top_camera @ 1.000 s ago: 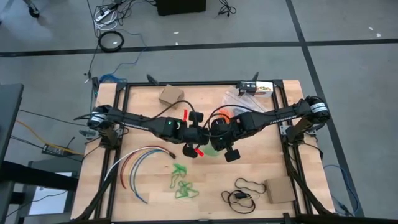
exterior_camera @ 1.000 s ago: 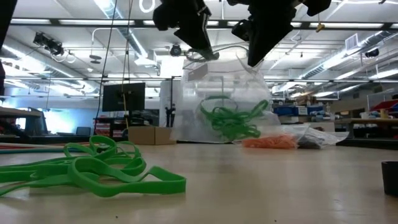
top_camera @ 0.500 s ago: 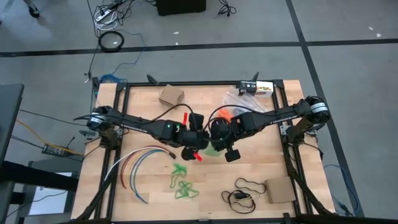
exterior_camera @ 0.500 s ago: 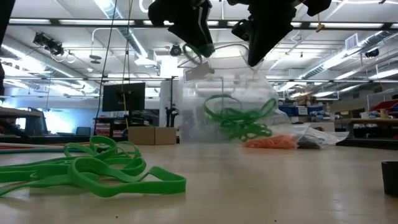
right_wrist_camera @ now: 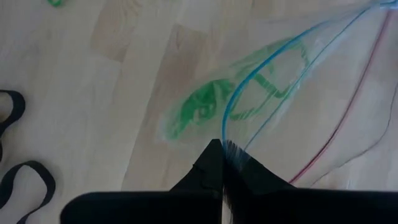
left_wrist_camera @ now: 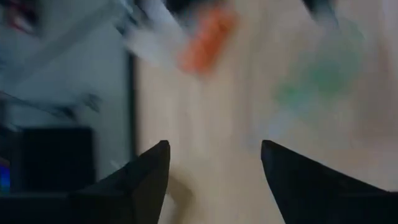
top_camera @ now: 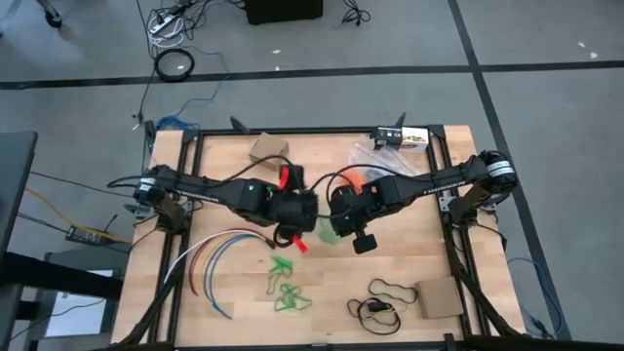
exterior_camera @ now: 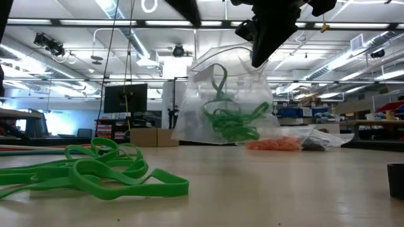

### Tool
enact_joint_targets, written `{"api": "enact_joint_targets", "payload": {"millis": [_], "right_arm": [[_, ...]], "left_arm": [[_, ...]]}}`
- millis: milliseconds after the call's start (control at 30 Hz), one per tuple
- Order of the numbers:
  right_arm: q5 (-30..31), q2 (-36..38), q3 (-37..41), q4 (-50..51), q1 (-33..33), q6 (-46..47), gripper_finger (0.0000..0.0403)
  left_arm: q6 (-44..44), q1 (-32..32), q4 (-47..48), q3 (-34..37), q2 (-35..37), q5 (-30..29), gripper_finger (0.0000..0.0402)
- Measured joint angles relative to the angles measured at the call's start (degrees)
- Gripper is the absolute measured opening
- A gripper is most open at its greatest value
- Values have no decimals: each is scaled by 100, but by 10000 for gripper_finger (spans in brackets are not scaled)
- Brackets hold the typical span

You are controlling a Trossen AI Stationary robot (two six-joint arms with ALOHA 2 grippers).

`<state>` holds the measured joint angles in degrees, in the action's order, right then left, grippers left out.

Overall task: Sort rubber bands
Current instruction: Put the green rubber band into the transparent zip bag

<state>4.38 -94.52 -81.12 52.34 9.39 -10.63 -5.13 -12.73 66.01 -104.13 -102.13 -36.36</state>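
A clear plastic bag [exterior_camera: 227, 101] with green rubber bands [right_wrist_camera: 205, 102] inside stands mid-table, its bottom on the wood. My right gripper [exterior_camera: 265, 44] is shut on the bag's top. My left gripper [left_wrist_camera: 214, 180] is open beside the bag on the left, raised, with nothing between its fingers. More green bands [top_camera: 288, 288] lie loose near the front edge. An orange heap [exterior_camera: 273, 144] lies in another clear bag at the far side. Dark bands [top_camera: 378, 310] lie at the front right. My right gripper pinches the bag's open rim [right_wrist_camera: 231, 146] between its two shut fingers, at the blue zip line. The fingers come from above, slanting down. The bag hangs below them, its mouth arched open and its bottom [exterior_camera: 221, 140] on the table.
Curved coloured cables [top_camera: 219, 258] lie at the front left. Cardboard boxes stand at the far left [top_camera: 268, 148] and front right [top_camera: 439, 297]. A thin black cord loop [top_camera: 392, 290] lies near the dark bands. A small device [top_camera: 400, 136] sits at the far edge.
My left gripper has opened at the bag's mouth, then risen. Inside the bag a green band now stands up in a loop above the others. The right gripper and the bag's rim have kept still.
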Motion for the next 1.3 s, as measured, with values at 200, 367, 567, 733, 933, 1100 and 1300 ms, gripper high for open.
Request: {"api": "enact_joint_targets", "payload": {"millis": [200,367,567,733,933,1100,1300], "right_arm": [[0,0,0,8,0,0,0],[0,0,1,-30,0,0,0],[-2,0,1,-121,11,9,0],[-4,0,0,-120,15,15,0],[-4,0,0,-128,26,28,0],[-4,0,0,-140,15,4,0],[-4,0,0,-173,15,3,0]], "left_arm": [[1175,-288,826,547,0,1558,245],[1292,-919,-152,1669,-2,1923,241],[1381,-1207,-2233,3362,-4,1950,238],[1615,-998,-3415,4329,-4,2327,209],[1405,-872,-3511,4435,-4,2713,82],[1108,-868,-3008,3946,25,2876,17],[738,-867,-1951,2995,50,2715,7]]}}
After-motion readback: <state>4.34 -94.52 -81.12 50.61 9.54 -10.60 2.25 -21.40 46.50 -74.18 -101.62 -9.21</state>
